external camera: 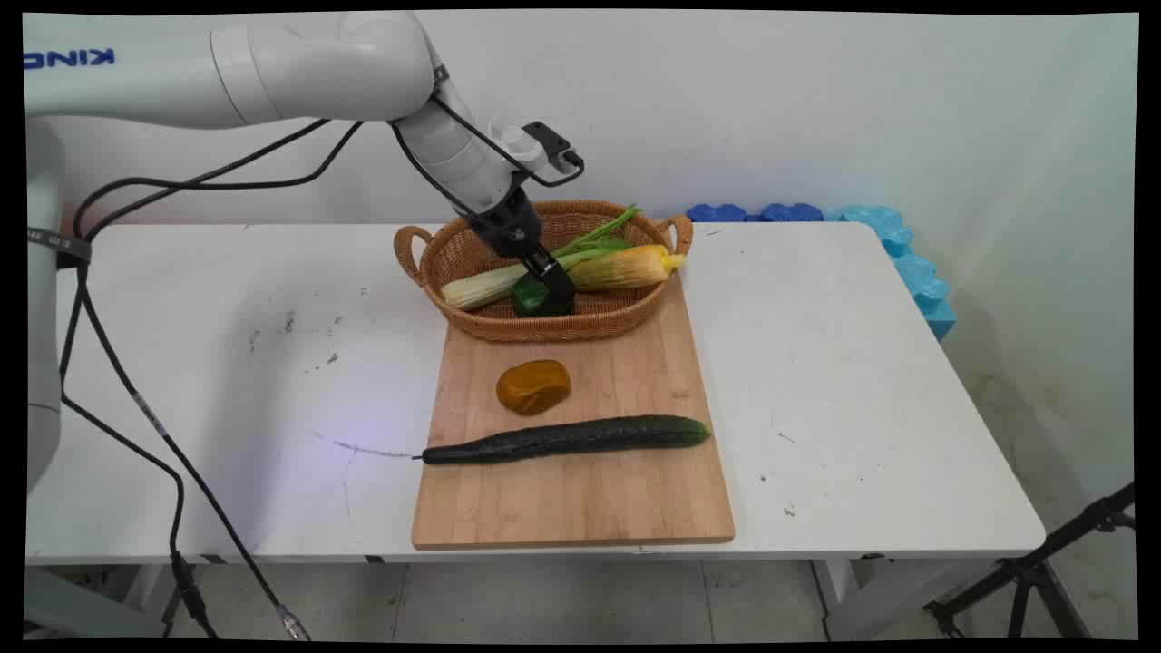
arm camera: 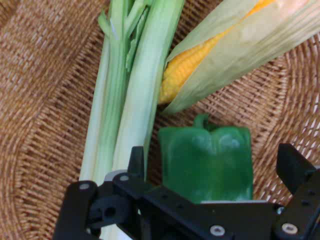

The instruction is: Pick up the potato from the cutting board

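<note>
Your black two-finger gripper [arm camera: 212, 167] sits low inside the oval woven wicker basket [external camera: 472, 322], its fingers spread wide on either side of the green bell pepper [arm camera: 207, 162] without closing on it. To the gripper's left in the hand view lies a pale green celery stalk [arm camera: 127, 100]; ahead of it, a yellow corn cob in its husk [arm camera: 225, 55]. Nearer the camera, on the wooden cutting board [external camera: 580, 508] on the white table [external camera: 862, 408], rest a brown-orange rounded lump [external camera: 533, 386] and a long dark green cucumber [external camera: 567, 438].
</note>
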Controlling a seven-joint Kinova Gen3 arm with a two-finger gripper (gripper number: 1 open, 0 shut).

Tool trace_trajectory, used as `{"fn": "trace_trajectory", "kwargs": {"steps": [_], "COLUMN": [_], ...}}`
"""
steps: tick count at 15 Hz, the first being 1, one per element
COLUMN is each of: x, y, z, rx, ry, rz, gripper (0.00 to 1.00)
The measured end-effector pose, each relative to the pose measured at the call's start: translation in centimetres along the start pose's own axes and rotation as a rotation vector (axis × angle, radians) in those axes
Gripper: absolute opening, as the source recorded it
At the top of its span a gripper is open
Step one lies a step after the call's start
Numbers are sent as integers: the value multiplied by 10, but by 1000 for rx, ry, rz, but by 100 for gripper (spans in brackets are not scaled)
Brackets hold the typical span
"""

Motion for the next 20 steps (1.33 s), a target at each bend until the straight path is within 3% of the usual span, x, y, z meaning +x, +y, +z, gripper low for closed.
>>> {"fn": "trace_trajectory", "kwargs": {"steps": [4,10,15,20], "x": [5,1,-30,-63], "y": [8,29,54,74], "z": [-20,-77,-107,-108], "rx": [-9,-48,-91,-110], "ry": [41,101,107,107], "rz": [8,33,47,57], "gripper": [100,100,100,100]}}
